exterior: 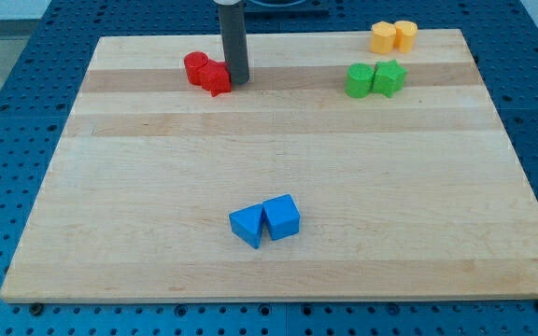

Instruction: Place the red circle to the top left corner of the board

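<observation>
The red circle (195, 67) lies near the view's top, left of centre, on the wooden board (110, 187). A second red block (218, 78), star-like in shape, touches its right side. My tip (238, 80) stands right against the right side of that second red block, so both red blocks lie to its left. The board's top left corner (103, 42) is further to the left of the red circle.
Two yellow blocks (393, 36) sit together at the view's top right. Two green blocks (375, 79) sit just below them. A blue triangle-like block (247, 226) and a blue cube (282, 217) touch each other near the view's bottom centre.
</observation>
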Robot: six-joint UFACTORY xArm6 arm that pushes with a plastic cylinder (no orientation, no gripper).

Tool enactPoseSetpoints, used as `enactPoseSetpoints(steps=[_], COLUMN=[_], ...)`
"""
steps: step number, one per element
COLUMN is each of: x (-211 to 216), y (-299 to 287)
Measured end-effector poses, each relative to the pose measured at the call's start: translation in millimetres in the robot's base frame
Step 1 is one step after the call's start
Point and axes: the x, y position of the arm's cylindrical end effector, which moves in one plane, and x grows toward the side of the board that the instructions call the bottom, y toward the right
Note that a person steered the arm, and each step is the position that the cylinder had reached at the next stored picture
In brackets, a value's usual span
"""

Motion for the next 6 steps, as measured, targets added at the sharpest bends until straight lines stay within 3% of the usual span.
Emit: enactPoseSetpoints(steps=[2, 3, 4, 6], x=[0.0, -1.2, -12.7, 11.5], y=[6.5, 50.9, 58.0, 45.0])
